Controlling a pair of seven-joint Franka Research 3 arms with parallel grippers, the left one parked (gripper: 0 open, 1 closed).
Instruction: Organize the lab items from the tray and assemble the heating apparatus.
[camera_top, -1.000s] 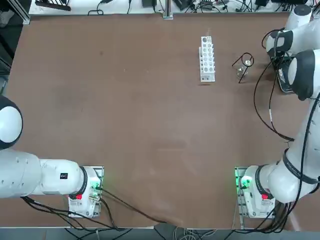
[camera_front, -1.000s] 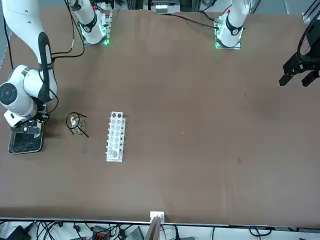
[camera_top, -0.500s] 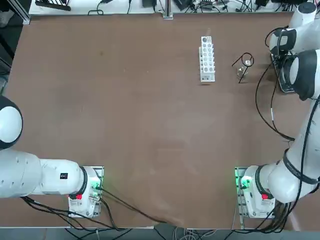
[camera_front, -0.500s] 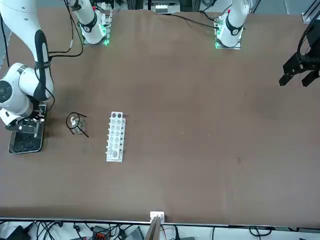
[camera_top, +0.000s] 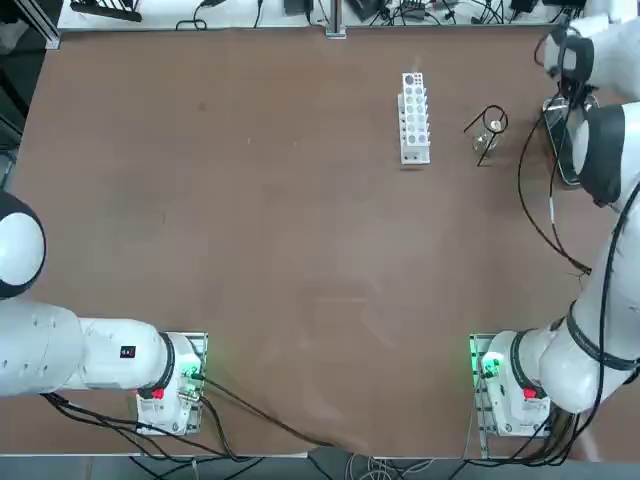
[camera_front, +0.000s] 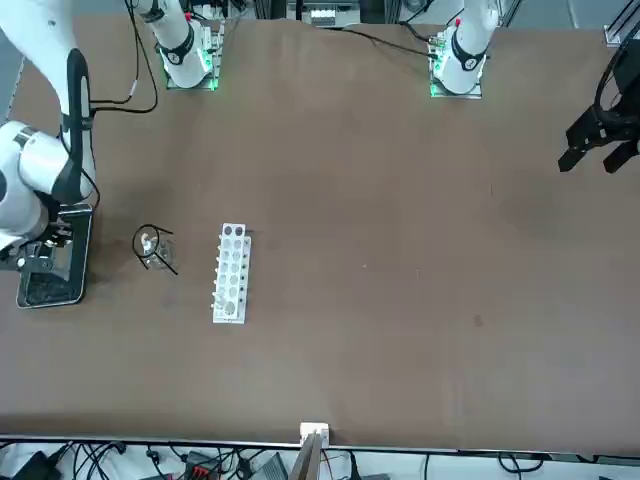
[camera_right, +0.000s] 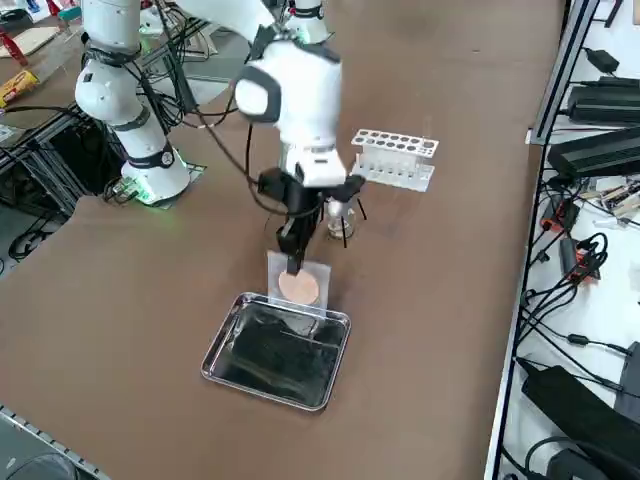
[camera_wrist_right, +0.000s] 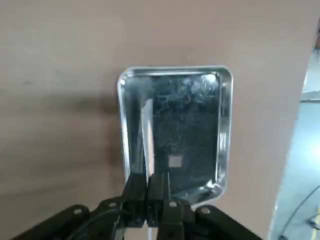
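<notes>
The right gripper (camera_right: 293, 262) hangs above the metal tray's (camera_right: 222, 345) near rim, jaws clenched on the mesh pad (camera_right: 297, 284), which hangs edge-up. The wire tripod (camera_right: 341, 221) with the glass burner stands just beyond, toward the tube rack (camera_right: 394, 159).

- Right arm (camera_right: 290, 85): glossy white rounded shells, grey joint seams
- Black cable looping beside it
- Right gripper (camera_right: 292, 262): black, slim fingers
- Base (camera_top: 497, 375): green and red lights
</notes>
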